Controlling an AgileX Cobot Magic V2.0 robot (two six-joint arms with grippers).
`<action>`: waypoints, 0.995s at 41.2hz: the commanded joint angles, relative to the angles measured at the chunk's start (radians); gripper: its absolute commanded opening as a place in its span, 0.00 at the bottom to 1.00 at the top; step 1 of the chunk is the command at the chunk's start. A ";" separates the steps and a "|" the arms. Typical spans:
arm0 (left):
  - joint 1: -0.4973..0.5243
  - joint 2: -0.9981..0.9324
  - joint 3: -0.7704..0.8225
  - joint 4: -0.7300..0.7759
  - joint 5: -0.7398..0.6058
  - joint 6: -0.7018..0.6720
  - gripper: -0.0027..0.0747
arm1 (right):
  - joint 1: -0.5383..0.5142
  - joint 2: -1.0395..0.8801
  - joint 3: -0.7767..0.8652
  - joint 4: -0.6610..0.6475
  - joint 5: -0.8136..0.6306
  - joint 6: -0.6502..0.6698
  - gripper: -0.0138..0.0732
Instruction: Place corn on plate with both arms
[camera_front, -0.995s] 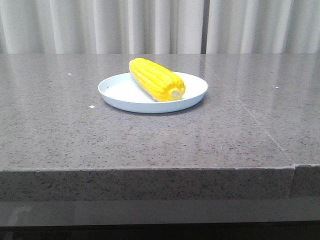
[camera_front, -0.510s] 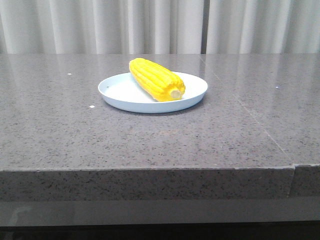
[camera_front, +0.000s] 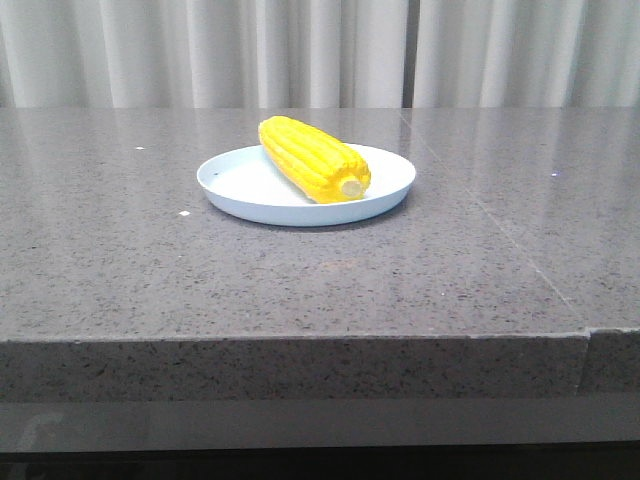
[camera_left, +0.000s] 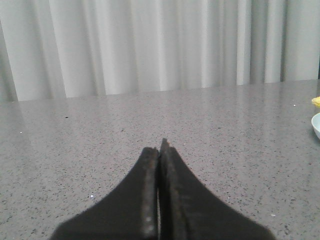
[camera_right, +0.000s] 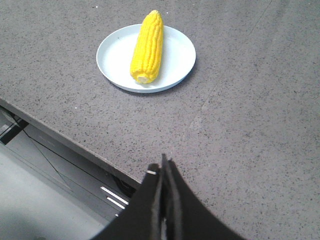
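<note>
Left gripper (camera_left: 160, 150) sits at bottom centre of its wrist frame, black fingers pressed together with tips meeting, holding nothing; right gripper (camera_right: 163, 167) at bottom centre of its wrist frame likewise has fingers closed flat against each other, empty; neither arm appears in the front frame.

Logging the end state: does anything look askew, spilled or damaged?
Nothing much. The corn lies whole on the plate, its tip poking just over the far rim. No spills on the table. Both grippers are shut and empty.
</note>
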 joint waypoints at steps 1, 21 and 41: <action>0.002 -0.019 0.003 -0.013 -0.074 0.002 0.01 | -0.002 0.006 -0.022 -0.010 -0.072 -0.009 0.08; 0.002 -0.019 0.003 -0.013 -0.074 0.002 0.01 | -0.002 0.006 -0.022 -0.010 -0.072 -0.009 0.08; 0.002 -0.019 0.003 -0.013 -0.074 0.002 0.01 | -0.260 -0.214 0.310 -0.017 -0.472 -0.009 0.08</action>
